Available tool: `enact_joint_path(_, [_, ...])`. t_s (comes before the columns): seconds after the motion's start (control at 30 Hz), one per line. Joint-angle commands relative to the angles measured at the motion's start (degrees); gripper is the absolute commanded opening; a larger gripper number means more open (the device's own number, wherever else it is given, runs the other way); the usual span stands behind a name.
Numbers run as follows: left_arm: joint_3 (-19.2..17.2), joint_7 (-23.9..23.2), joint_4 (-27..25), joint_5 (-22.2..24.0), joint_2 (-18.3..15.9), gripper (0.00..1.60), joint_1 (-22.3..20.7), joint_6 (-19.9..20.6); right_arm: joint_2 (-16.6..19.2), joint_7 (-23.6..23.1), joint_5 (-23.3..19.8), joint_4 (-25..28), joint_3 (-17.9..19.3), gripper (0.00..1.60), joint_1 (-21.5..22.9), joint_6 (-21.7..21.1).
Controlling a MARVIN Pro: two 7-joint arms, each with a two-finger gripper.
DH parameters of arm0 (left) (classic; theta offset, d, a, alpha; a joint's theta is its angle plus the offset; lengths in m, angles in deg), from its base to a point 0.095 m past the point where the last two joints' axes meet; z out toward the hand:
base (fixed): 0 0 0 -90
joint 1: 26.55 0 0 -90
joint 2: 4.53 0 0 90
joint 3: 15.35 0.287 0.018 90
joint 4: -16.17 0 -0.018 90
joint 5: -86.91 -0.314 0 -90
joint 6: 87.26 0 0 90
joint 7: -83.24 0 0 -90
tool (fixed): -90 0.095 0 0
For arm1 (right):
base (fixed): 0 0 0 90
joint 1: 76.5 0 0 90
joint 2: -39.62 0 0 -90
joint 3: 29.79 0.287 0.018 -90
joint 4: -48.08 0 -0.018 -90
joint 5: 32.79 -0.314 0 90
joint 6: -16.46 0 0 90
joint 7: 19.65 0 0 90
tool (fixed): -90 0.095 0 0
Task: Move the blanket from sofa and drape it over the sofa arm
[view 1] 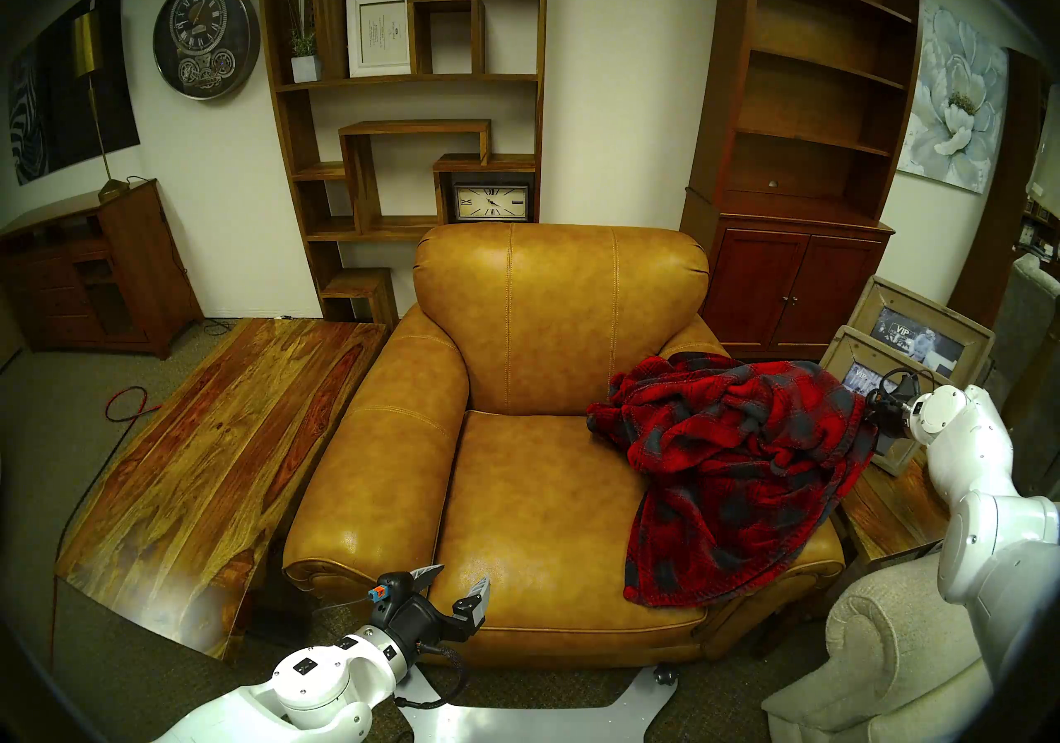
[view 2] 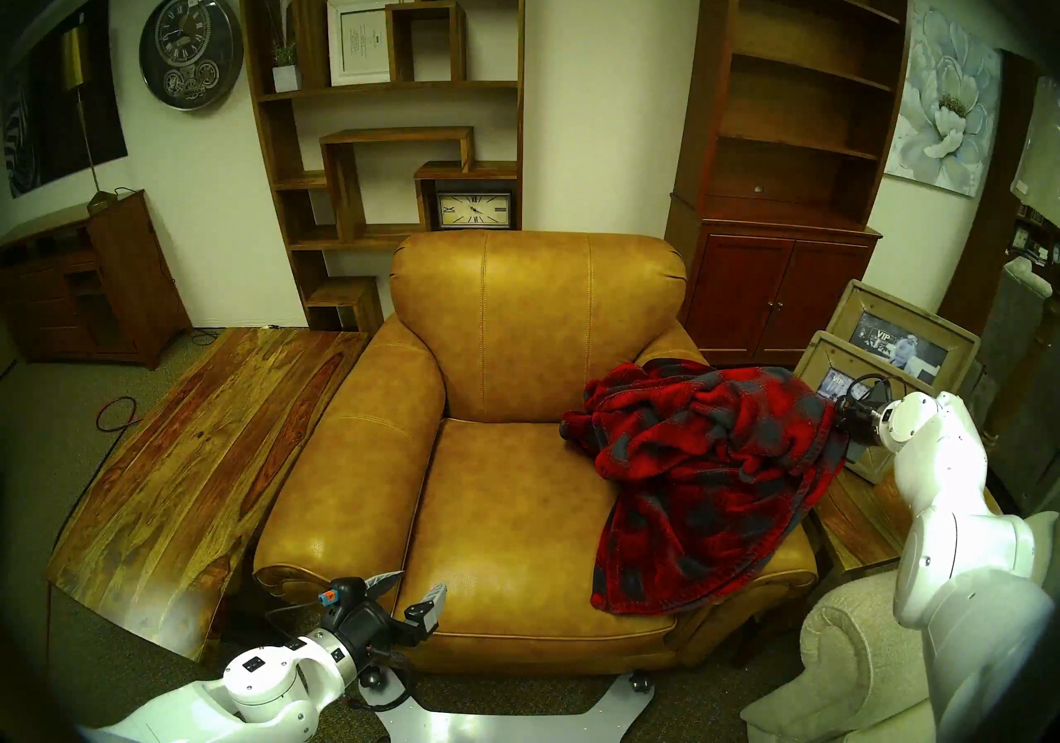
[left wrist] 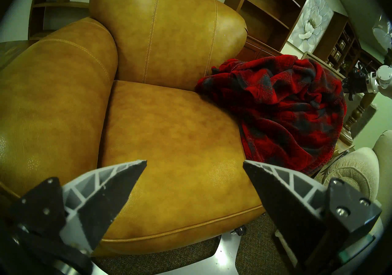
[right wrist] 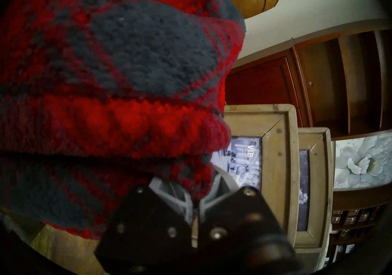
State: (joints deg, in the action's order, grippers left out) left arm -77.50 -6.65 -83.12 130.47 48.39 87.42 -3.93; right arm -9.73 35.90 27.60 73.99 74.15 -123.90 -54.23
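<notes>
Carpet floor (view 1: 143,667) carries tan sofa (view 1: 533,495) at frame centre, blanket (view 1: 740,472) bunched over its arm (view 1: 814,547) on frame right, spilling onto seat; wood table (view 1: 201,461) left of sofa; beige chair (view 1: 883,661) lower right; red cable (view 1: 123,403) on carpet, left

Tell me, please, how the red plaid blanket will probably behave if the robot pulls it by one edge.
The blanket lies in deep folds over the sofa arm, so it is likely floppy and will sag. The fuzzy pile probably grips well; the right gripper seems shut on it. The shiny leather may let it slide.
</notes>
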Motion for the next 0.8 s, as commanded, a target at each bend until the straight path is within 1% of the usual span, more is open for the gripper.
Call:
enact_joint_path(0.0, [-0.06, -0.05, -0.63, -0.04, 0.0, 1.6, -0.06, -0.15, 3.87, 1.35, 0.32, -0.44, 0.56, 0.0, 3.5, 0.49])
enact_joint_path(0.47, [-0.06, -0.16, -0.52, -0.05, 0.06, 1.6, -0.12, -0.16, 5.8, 2.4, 2.0, -2.81, 1.85, 0.0, 6.14, -0.15])
enact_joint_path(0.77, [-0.06, -0.23, -0.55, -0.05, 0.06, 1.6, -0.12, -0.17, 5.04, 3.84, 3.37, -5.01, 2.06, 0.0, 6.1, -0.71])
